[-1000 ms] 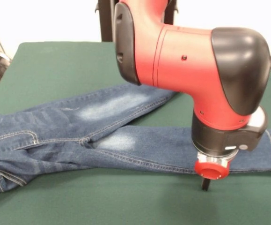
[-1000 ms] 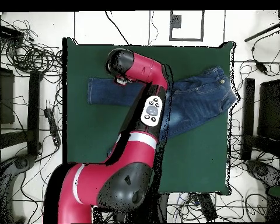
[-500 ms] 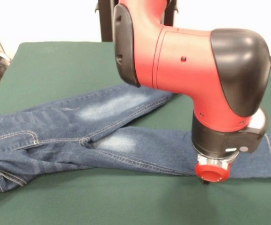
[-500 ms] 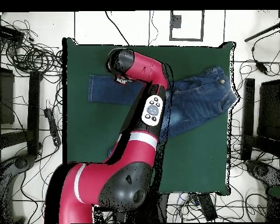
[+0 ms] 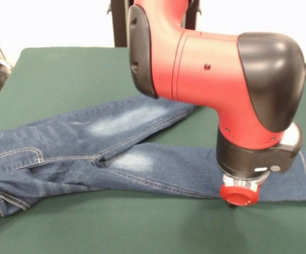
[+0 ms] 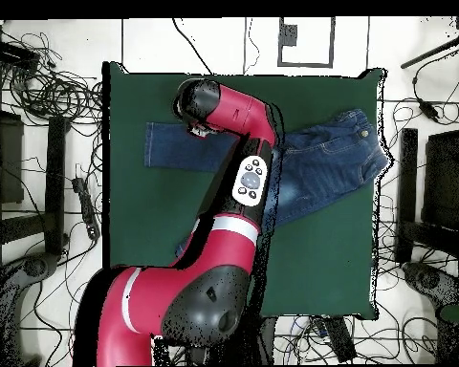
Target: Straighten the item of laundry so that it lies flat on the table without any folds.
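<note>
The jeans are soft blue denim with tan stitching and pale, faded patches on the thighs — in the front view they sprawl across the middle of the frame, waist end bunched and creased at the lower left edge, one leg running flat toward the right edge, the other angling up toward the centre behind the arm. They lie on the table, a broad rectangle of matte dark green felt-like cloth with rounded corners. The arm is glossy red with smooth black caps, bulky and rounded; it fills the upper right of the front view and hides part of both legs. Its gripper sits low at the near edge of the right-hand leg, only a dark tip showing under a red round collar — whether it is clenched or released cannot be told. In the overhead view, tangled black cables lie on the floor at upper left.
</note>
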{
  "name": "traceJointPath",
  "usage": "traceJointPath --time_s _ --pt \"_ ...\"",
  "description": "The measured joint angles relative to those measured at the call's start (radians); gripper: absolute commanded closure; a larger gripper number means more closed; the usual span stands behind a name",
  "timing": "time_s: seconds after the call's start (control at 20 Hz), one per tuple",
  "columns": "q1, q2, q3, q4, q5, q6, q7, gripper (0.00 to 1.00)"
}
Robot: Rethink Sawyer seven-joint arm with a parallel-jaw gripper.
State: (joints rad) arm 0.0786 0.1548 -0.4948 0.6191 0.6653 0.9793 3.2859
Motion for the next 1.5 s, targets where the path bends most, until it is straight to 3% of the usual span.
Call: traceJointPath --time_s 0.9,1.5 --pt "0.029 -0.003 -0.039 0.016 -0.009 -0.039 0.0 1.0" --pt "0.099 -0.058 -0.053 0.167 -0.016 -0.249 0.0 1.0"
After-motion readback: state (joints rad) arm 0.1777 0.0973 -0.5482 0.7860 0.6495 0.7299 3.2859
